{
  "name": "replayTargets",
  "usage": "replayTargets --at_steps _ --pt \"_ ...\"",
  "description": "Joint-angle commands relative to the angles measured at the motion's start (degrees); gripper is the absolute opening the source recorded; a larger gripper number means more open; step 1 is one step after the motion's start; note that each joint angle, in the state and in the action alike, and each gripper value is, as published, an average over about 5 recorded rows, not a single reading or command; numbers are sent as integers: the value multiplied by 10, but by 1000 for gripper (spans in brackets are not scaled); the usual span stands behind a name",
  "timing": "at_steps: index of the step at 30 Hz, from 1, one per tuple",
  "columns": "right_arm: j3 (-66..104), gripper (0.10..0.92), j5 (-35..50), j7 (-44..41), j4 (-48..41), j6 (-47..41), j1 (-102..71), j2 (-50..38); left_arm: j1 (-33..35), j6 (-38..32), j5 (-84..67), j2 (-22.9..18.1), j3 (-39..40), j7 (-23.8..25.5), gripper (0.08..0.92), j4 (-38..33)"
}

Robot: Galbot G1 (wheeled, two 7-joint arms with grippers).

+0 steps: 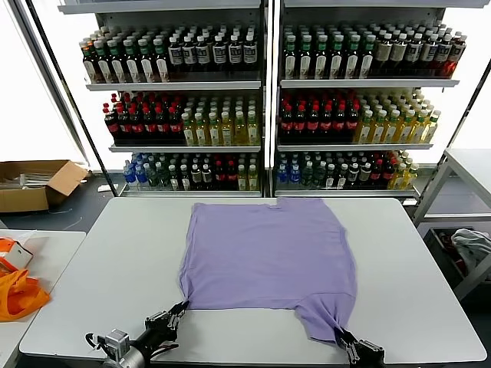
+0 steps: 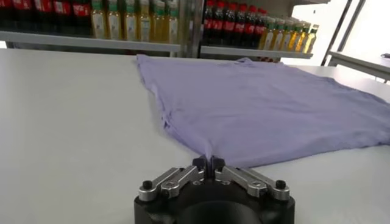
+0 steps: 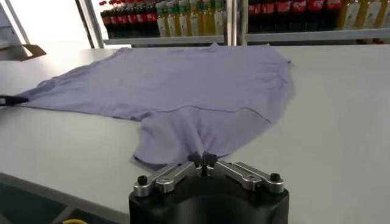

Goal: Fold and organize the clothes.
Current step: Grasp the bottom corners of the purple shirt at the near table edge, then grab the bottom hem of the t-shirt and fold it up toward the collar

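A: Near edge first. Left gripper [image 1: 181,308] at 7 o'clock of the table [image 1: 92,291], jaws pinched together on the near-left corner of the T-shirt [image 1: 268,261]. Left wrist view confirms: cloth pulled to a point going straight into the closed fingertips [image 2: 201,163].

B: Right side?

A: Right gripper [image 1: 340,334] at 5 o'clock, also clamped, on the near-right sleeve tip. Right wrist view shows the fabric [image 3: 183,85] bunched and puckered where it enters the jaws.

B: Why both corners?

A: My read: two grips on the near edge let it lift and carry that edge toward 12 for the first fold. One grip would let it twist.

B: Material?

A: Thin lavender knit, matte, limp. Lies flat mid-table with soft ripples, plain side up, no print visible. Table is smooth light grey, so cloth should slide easily.

B: Beyond?

A: Orange bag [image 1: 17,295] at 9 o'clock on a side table, cardboard box [image 1: 34,184] at 10, bottle shelves [image 1: 268,84] at 12.
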Motion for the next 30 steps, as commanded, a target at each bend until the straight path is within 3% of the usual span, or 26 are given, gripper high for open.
replayTargets --at_steps 1,14,20,24,30 --pt "14 118 31 1 34 3 -35 -7 31 -8 4 -5 -18 -16 86 -55" --pt "69 118 79 22 163 -6 -201 -45 189 10 28 -1 -79 -29 86 -200" --pt "78 118 97 31 171 -4 -200 -33 242 23 20 10 -116 -33 86 -240" --pt "73 118 121 37 163 3 -167 -42 226 28 5 20 -125 -34 86 -237" --pt "53 118 154 61 117 12 -30 -36 118 26 -25 43 -103 -36 86 -193"
